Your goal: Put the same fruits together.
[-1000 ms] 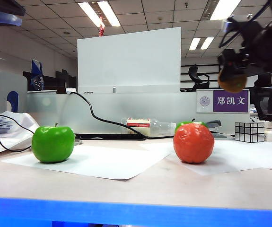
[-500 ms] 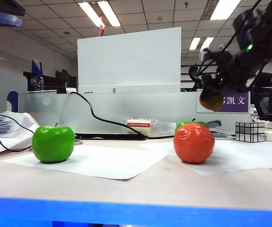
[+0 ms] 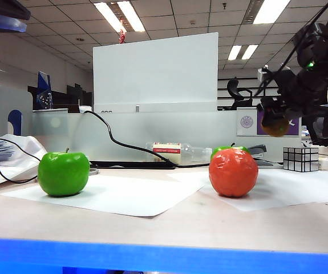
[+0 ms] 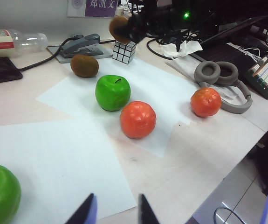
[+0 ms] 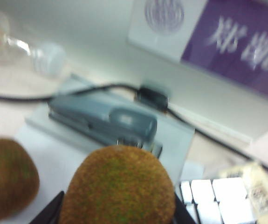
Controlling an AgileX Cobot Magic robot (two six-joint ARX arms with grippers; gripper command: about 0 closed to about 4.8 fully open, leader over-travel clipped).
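In the exterior view the right hand (image 3: pixel 276 123) hangs in the air at the right, above the tabletop (image 3: pixel 169 225), clamped on a brown fuzzy oval kiwi (image 3: pixel 276 127); under it and a little toward the middle sits an orange-red round fruit (image 3: pixel 233 172) with a glossy green apple (image 3: pixel 227 150) peeping from behind, while the other glossy green apple (image 3: pixel 64 173) stands well apart at the left on a white paper sheet (image 3: pixel 124 197); a silver mirrored cube (image 3: pixel 301 158) is at the far right. The left wrist view shows the left hand (image 4: pixel 114 214) high above the table, its jaws a narrow gap with nothing between them, and the carried kiwi up at the back, just above and beside the cube, with the second brown fuzzy kiwi (image 4: pixel 84 65) resting on the tabletop close by, next to a grey stapler (image 4: pixel 80 45); a second orange-red fruit (image 4: pixel 205 101) sits near grey headphones (image 4: pixel 222 77). The right wrist view has the held kiwi (image 5: pixel 117 186) in front and the resting kiwi (image 5: pixel 8 177) just to one side, so the right arm is by far the nearer, and I judge a short descent sideways would join the pair. No containers appear.
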